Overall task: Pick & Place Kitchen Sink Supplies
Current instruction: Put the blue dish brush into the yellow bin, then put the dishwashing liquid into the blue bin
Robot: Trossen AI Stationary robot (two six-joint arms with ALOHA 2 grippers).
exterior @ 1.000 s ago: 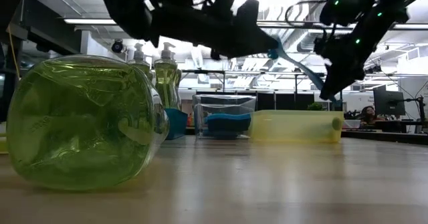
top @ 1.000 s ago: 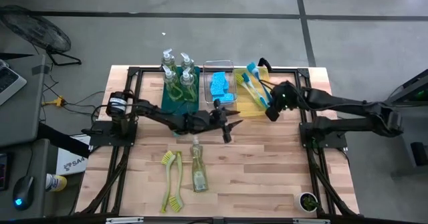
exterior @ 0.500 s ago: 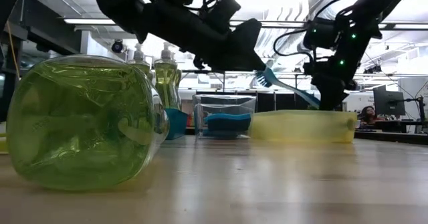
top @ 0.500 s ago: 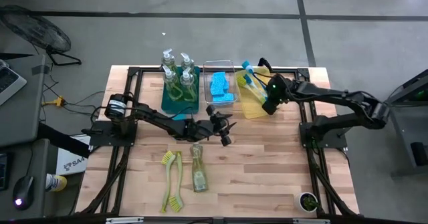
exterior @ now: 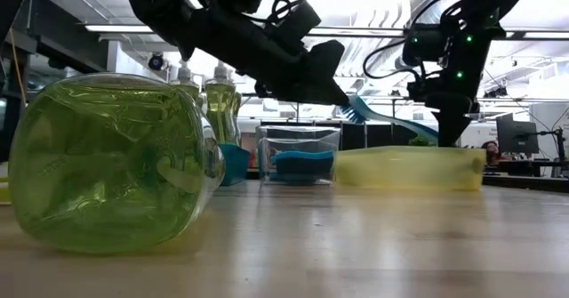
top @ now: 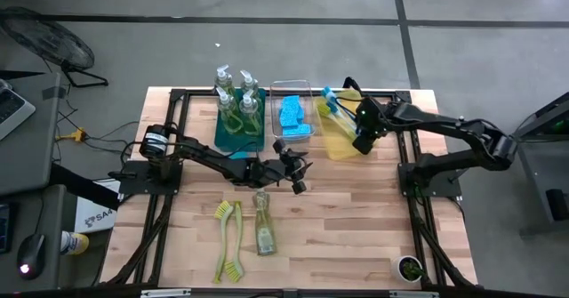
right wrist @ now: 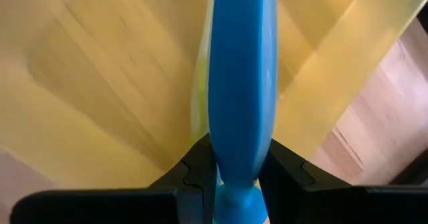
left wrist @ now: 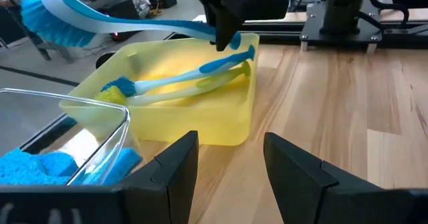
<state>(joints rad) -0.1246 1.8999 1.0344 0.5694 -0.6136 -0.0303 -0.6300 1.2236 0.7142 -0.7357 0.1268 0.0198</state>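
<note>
Pale butcher-block planks make up the counter (top: 356, 218), ringed by a black frame on a grey concrete floor. Along its far edge stand three rectangular bins: a teal bin (top: 238, 134) packed with clear pump bottles (top: 233, 93), a clear bin (top: 303, 92) holding bright blue sponges (top: 292, 116), and a translucent yellow bin (left wrist: 221, 127) with two long brushes lying in it.

Over the yellow bin the right tool (top: 363, 140) pinches the smooth handle of a blue dish brush (left wrist: 114, 22), its bristle head raised above the bin's far end. In the right wrist view that handle fills the middle (its head is cut off).

Near the counter's middle hovers the left tool (top: 297, 175), fingers (left wrist: 175, 164) spread and holding nothing. Closer in lie a soap bottle (top: 263, 220) on its side and two yellow-green brushes (top: 228, 240). That bottle bulks large and blurred in the low view.
</note>
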